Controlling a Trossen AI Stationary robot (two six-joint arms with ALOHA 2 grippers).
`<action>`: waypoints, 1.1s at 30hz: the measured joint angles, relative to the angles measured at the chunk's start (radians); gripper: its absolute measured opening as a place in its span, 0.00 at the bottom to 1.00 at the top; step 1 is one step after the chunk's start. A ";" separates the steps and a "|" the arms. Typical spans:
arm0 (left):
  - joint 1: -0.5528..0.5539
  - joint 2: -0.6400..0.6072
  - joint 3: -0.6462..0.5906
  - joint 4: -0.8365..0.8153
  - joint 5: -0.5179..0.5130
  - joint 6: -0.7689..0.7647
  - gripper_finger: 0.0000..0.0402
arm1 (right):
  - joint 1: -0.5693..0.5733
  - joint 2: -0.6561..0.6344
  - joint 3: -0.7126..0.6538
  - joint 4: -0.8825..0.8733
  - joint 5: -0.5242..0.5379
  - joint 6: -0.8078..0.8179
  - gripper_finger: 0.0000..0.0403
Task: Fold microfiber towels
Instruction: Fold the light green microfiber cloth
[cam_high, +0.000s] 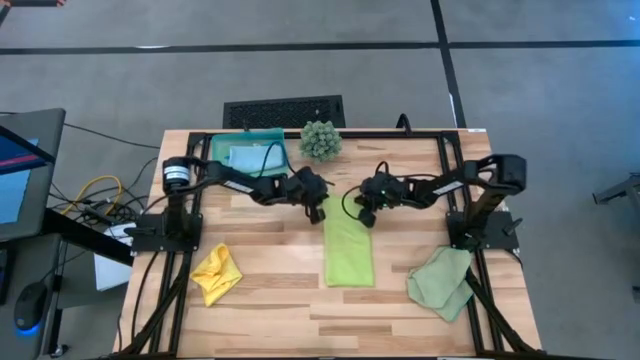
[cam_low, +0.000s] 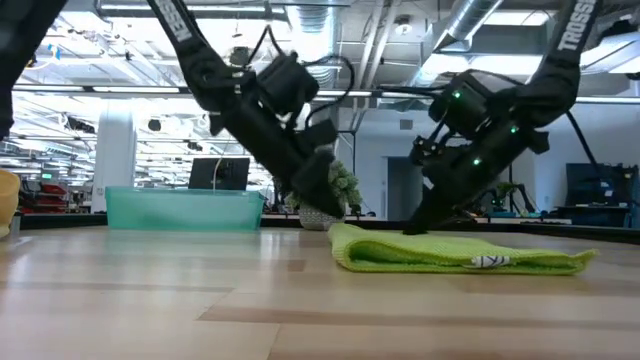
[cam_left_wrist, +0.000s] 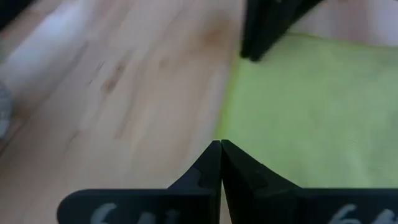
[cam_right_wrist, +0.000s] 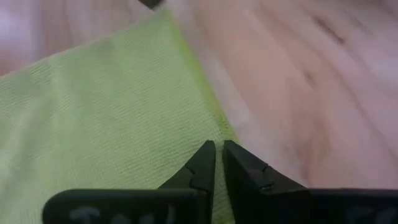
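Note:
A lime green towel (cam_high: 348, 255), folded into a long strip, lies flat on the table's middle and runs from far to near. Its rounded fold (cam_low: 342, 256) faces the table's left. My left gripper (cam_high: 318, 212) is shut and slants down by the strip's far left corner (cam_left_wrist: 227, 118). My right gripper (cam_high: 365, 217), its fingers all but together, slants down at the strip's far right edge (cam_right_wrist: 214, 118). A yellow towel (cam_high: 215, 272) lies crumpled near left. A sage towel (cam_high: 442, 283) lies near right. A light blue towel (cam_high: 245, 157) lies in the teal tray (cam_high: 270, 135). My left gripper's tips (cam_left_wrist: 221, 146) stand over the lime towel's left edge at its far end, slanting down from the far left. I cannot tell whether they touch it. My right gripper's tips (cam_low: 415, 226) reach down to the towel's far end by its right edge. Nothing shows between them, and touch cannot be told.
A spiky green plant (cam_high: 320, 140) stands at the far middle, just behind both grippers. The teal tray (cam_low: 185, 208) is at the far left. Bare wood lies between the three towels along the near half of the table.

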 joint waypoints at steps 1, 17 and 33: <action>0.008 0.010 0.001 0.005 -0.001 -0.006 0.00 | -0.009 0.017 0.002 0.018 0.010 -0.008 0.15; -0.195 -0.056 0.005 -0.043 -0.150 0.124 0.00 | 0.212 -0.303 -0.002 -0.128 0.036 0.021 0.03; -0.380 0.052 0.004 0.074 0.000 0.128 0.00 | 0.515 -0.321 0.016 -0.383 0.522 0.187 0.35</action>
